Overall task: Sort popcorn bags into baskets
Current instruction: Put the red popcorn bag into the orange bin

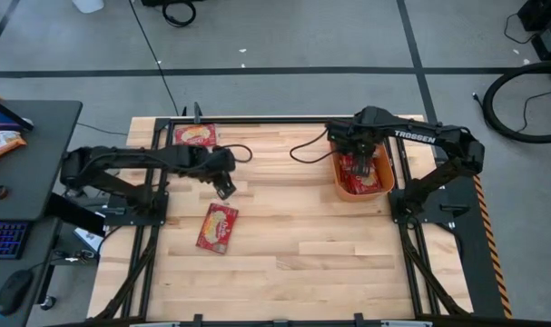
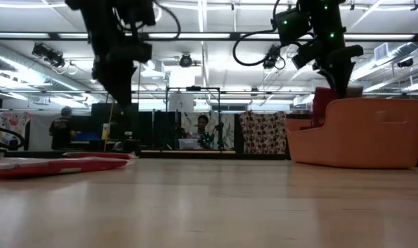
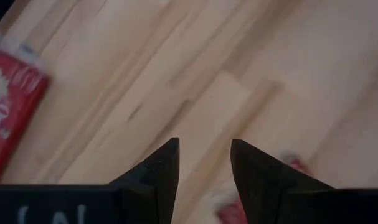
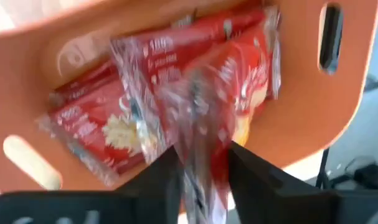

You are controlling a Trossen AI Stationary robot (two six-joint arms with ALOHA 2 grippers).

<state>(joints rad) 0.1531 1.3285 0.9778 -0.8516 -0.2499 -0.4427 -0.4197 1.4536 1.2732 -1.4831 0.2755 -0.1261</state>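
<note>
From above, the wooden table (image 1: 284, 254) carries an orange basket (image 1: 381, 191) at its right side, with red popcorn bags inside. The right gripper (image 1: 355, 165) hangs over the basket. The left gripper (image 1: 225, 189) hovers over bare wood near the middle. One popcorn bag (image 1: 217, 227) lies flat just below it, and another bag (image 1: 195, 135) lies at the far edge.

At table height, the basket (image 2: 353, 134) stands on the right, and the right gripper (image 2: 338, 76) hangs just above it. A flat bag (image 2: 54, 167) lies on the left.

Looking past the left wrist, the fingers (image 3: 157, 177) stand apart with nothing between them.

Looking past the right wrist, the fingers (image 4: 254, 174) have a red bag (image 4: 207, 124) between them, over the bags in the basket (image 4: 344, 93); I cannot tell if they clamp it.
</note>
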